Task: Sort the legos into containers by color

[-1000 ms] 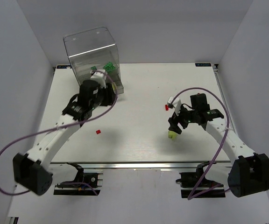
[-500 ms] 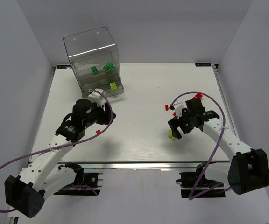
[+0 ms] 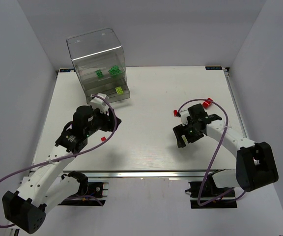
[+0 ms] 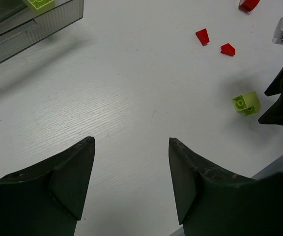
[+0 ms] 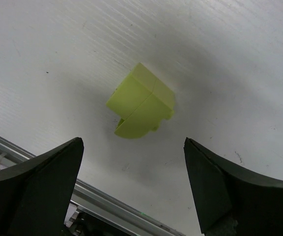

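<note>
A pale yellow-green brick lies on the white table, just beyond my open right gripper, between the lines of its two fingers and untouched. It also shows in the left wrist view. In the top view the right gripper covers it. My left gripper is open and empty, below the clear cabinet. The cabinet holds two dark green bricks in an upper tier and a yellow-green brick in the open lower drawer. Red bricks lie at left, centre right and far right.
The table's front edge with its metal rail runs just under the right gripper. Purple cables loop beside both arms. White walls stand on the left, right and back.
My left arm has drawn back from the cabinet toward the near side, uncovering the lower drawer. My right gripper has come down and now covers the yellow-green brick in the top view.
</note>
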Controlling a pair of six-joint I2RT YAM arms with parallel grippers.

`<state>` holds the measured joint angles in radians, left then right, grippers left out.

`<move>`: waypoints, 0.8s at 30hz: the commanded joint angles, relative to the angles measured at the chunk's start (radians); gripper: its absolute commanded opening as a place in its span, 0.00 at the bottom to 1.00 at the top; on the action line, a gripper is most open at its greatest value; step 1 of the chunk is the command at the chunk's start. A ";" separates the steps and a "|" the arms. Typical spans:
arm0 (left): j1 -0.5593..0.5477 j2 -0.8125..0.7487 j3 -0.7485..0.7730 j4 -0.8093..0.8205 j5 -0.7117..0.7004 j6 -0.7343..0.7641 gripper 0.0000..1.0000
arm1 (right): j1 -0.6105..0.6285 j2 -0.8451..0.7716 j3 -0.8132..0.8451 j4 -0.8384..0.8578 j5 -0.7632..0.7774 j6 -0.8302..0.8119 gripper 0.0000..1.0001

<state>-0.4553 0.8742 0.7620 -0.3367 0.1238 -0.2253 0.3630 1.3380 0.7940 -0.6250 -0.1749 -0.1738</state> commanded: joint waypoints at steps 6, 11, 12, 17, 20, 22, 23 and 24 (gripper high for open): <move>0.001 -0.032 -0.003 0.001 0.014 0.006 0.71 | 0.028 0.078 0.042 0.013 0.066 0.086 0.84; 0.001 -0.043 -0.006 0.002 0.007 0.007 0.71 | 0.034 0.107 0.074 0.008 0.087 0.100 0.79; 0.001 -0.043 -0.006 0.002 0.007 0.007 0.71 | 0.034 0.112 0.082 0.011 0.094 0.105 0.78; 0.001 -0.046 -0.006 0.002 0.005 0.006 0.72 | 0.037 0.150 0.099 0.015 0.121 0.109 0.69; 0.001 -0.047 -0.006 0.002 0.005 0.006 0.72 | 0.040 0.174 0.106 0.011 0.130 0.108 0.65; 0.001 -0.047 -0.006 0.001 0.004 0.006 0.72 | 0.040 0.184 0.112 0.008 0.130 0.106 0.64; 0.001 -0.047 -0.006 0.002 0.004 0.006 0.72 | 0.040 0.190 0.111 0.004 0.132 0.105 0.63; 0.001 -0.047 -0.006 0.001 0.004 0.006 0.72 | 0.039 0.191 0.111 0.002 0.132 0.103 0.62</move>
<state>-0.4553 0.8486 0.7616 -0.3367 0.1234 -0.2256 0.3996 1.5223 0.8680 -0.6201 -0.0605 -0.0776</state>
